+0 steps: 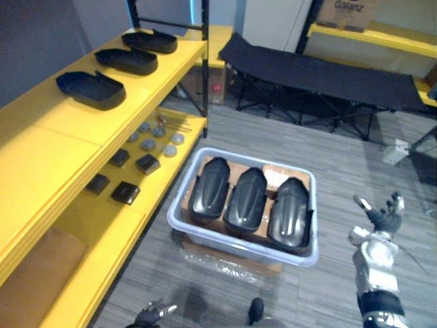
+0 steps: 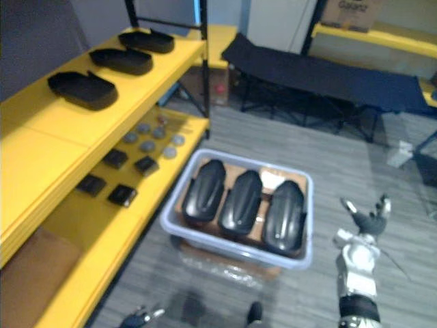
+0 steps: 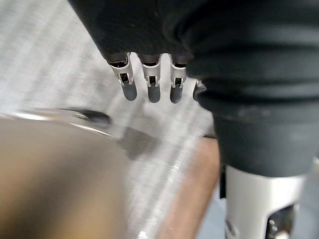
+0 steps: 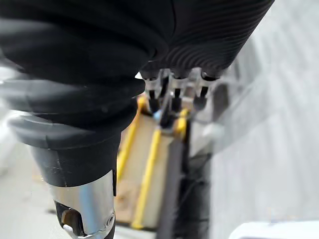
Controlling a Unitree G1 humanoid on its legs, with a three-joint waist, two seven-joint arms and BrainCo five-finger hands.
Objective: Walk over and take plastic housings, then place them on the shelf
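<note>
Three glossy black plastic housings [image 1: 247, 198]: in pale plastic crate [image 1: 225, 244] on floor, untaken. Three upturned black housings [image 1: 91, 88]: placed on yellow shelf [image 1: 61, 130]. Right hand [image 1: 382, 219], raised beside crate: fingers released, empty. Left hand [image 1: 153, 316], low: likewise.

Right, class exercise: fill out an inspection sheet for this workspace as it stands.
Surface: grey floor; yellow top shelf partly bare.
Job's things: three black housings in the grey bin; three shelved housings on the top shelf.
Clutter: black blocks and grey discs on the lower shelf.
Hands: right hand open, raised beside the bin; left hand open, low, holding nothing.
Cables: nothing seen.
Surroundings: black folding cot, cardboard box behind.
</note>
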